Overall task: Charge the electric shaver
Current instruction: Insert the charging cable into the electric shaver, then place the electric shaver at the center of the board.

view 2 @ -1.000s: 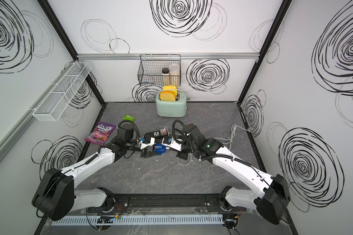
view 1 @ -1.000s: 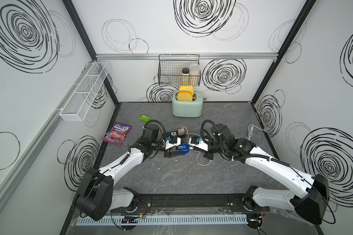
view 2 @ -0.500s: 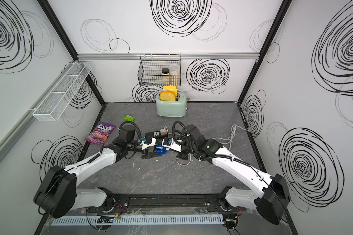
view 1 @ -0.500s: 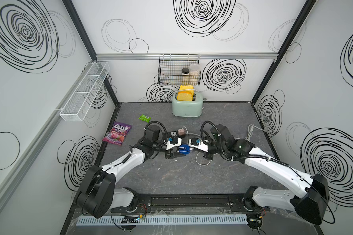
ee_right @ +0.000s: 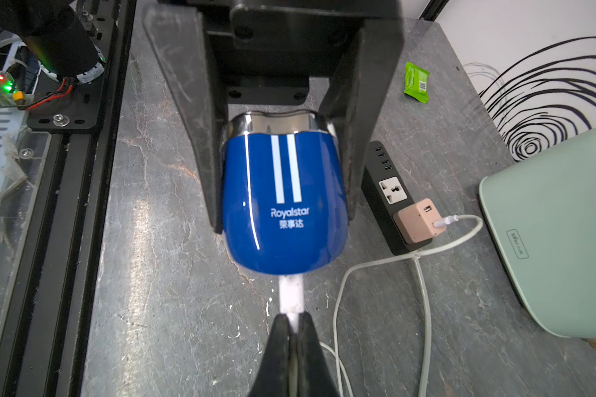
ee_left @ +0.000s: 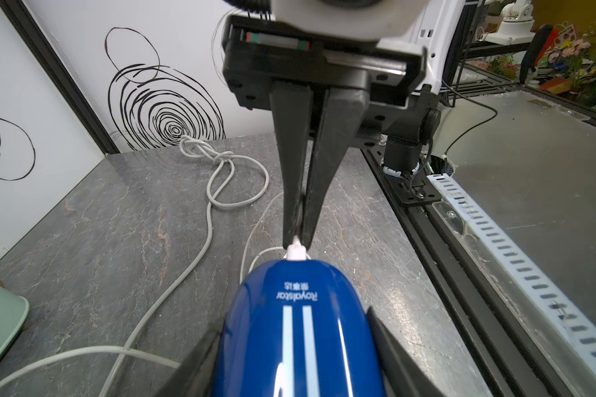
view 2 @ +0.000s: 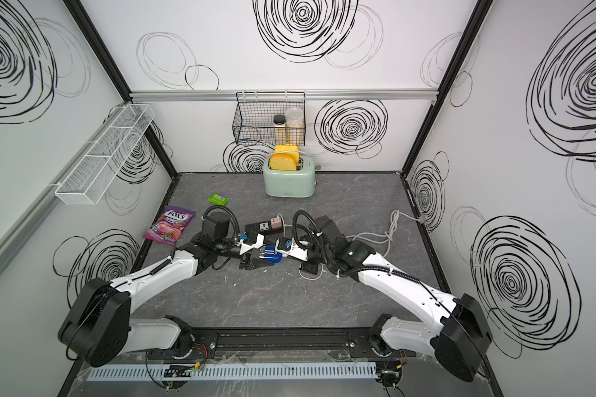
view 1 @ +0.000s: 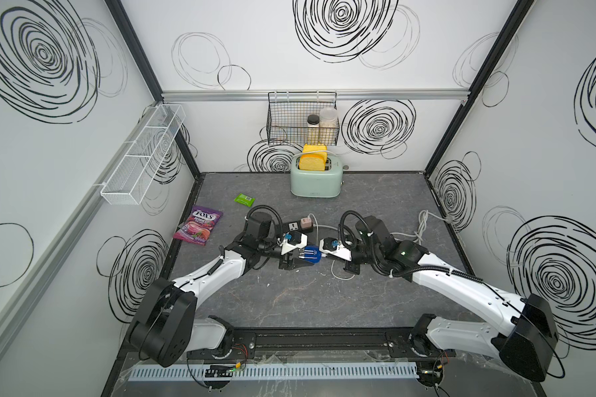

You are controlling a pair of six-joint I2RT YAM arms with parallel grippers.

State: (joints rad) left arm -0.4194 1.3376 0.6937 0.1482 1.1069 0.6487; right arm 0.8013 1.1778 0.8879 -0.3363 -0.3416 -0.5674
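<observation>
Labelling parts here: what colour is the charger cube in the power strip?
Pinkish beige; the charger cube shows best in the right wrist view.

Grey tabletop (view 1: 289,302) carries a mint toaster (view 1: 315,184), green packet (view 1: 244,198), candy bag (view 1: 198,225), power strip (view 1: 289,227) and white cable (view 1: 424,223).

In the left wrist view the electric shaver (ee_left: 300,343) runs off the picture's edge — its silver heads are out of frame, and the left pincer (ee_left: 295,321) shows only as two dark finger slivers. The white plug (ee_right: 291,292) has its tip under the shaver's rounded end; how deep it sits is hidden. In both top views that joint is too small to tell.
</observation>
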